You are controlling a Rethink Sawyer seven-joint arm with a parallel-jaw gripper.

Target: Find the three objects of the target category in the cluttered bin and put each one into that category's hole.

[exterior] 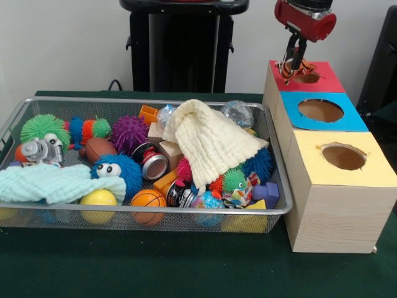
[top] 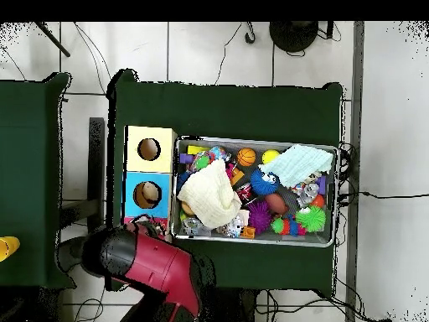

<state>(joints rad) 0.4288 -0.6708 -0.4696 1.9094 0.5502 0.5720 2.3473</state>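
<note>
One orange-and-black striped toy point(exterior: 289, 69) hangs pinched in the black gripper point(exterior: 295, 62), poised over the left rim of the red-topped wooden box's hole point(exterior: 306, 77), seemingly ready for dropping in.

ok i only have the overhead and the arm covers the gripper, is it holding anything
observer: yes, the gripper holds a small orange and black striped toy.
operator: over what
observer: a red box with a hole, next to the blue one; the arm hides it from you.
operator: toy in the hole yet
observer: not yet, it hangs at the left rim of the hole in the front view.
</note>
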